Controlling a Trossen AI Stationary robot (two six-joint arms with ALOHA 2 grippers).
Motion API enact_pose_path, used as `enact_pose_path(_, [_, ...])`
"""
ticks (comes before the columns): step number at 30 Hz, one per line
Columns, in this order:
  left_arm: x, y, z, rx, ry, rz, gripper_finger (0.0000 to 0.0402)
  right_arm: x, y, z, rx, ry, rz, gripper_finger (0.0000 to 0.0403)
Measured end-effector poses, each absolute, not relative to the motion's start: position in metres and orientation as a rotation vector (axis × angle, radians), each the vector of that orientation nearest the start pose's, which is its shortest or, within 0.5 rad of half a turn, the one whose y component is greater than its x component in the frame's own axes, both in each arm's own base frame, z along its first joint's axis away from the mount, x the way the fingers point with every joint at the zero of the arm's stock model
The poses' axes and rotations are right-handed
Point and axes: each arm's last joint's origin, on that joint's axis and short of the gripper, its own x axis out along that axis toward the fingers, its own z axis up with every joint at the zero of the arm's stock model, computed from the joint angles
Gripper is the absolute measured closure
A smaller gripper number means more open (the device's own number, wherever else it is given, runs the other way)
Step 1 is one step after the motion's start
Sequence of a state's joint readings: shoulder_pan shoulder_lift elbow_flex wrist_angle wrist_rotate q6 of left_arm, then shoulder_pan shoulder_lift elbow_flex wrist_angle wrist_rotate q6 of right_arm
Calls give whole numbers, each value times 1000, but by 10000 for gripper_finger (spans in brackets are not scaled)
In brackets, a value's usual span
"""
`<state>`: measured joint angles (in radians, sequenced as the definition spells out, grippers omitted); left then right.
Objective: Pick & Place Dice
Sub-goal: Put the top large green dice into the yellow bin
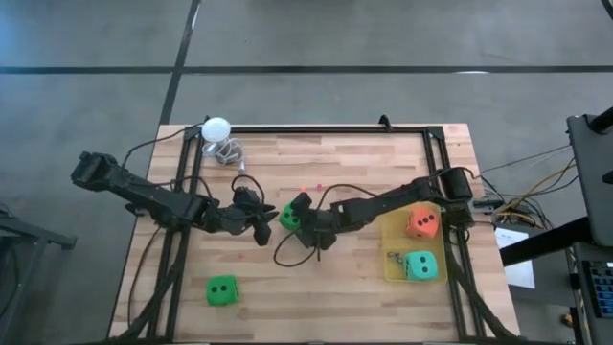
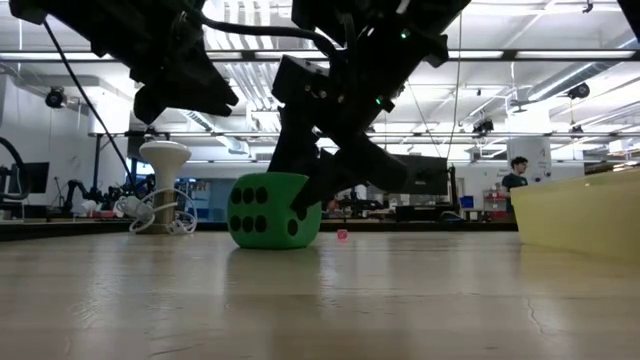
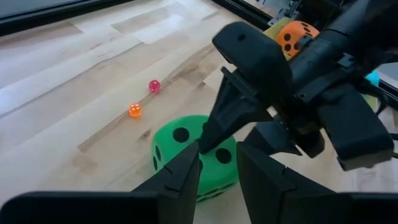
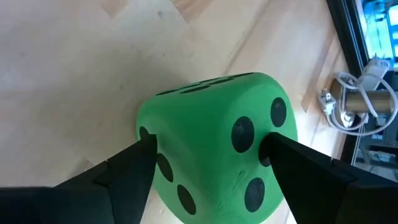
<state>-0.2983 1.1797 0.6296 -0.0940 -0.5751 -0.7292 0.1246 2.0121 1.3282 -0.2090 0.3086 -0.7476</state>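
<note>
From my remote station, the right gripper sits at the middle of the table, its fingers spread wide on either side of a bright green die. The wrist view shows both fingertips level with the cube's flanks; whether they press the foam or stand just clear I cannot tell. In the low view the die rests flat on the wooden table, with the gripper's dark body covering its upper right edge.

The left gripper hangs just beside that die, on the side away from the right arm. Its fingers stand partly apart with nothing between them; they block the die's near lower edge in the left wrist view.

A second green die lies alone near the table's front left. The orange-red die and the teal die sit in the yellow tray on the right; the right arm crosses the tray's far corner. A small metal item in the tray is too small to identify.

Two tiny dice, one pink and one orange, lie near the big green die. A white ball on its stand occupies the far left corner.
</note>
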Motion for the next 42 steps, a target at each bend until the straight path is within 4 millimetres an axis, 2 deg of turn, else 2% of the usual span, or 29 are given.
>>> enact_pose_path(6, [228, -53, 215, -427, 455, 461, 288, 417, 38, 158, -881, 918, 155, 151])
enact_pose_path(17, [230, -53, 218, -452, 428, 433, 288, 411, 38, 149, -765, 943, 126, 278])
enact_pose_path(23, [231, -54, 219, -449, 420, 422, 288, 408, 38, 145, -726, 953, 111, 332])
enact_pose_path(28, [231, -54, 219, -444, 421, 421, 288, 407, 41, 145, -711, 953, 106, 363])
enact_pose_path(42, [231, -54, 219, -419, 426, 416, 288, 409, 48, 151, -659, 951, 86, 382])
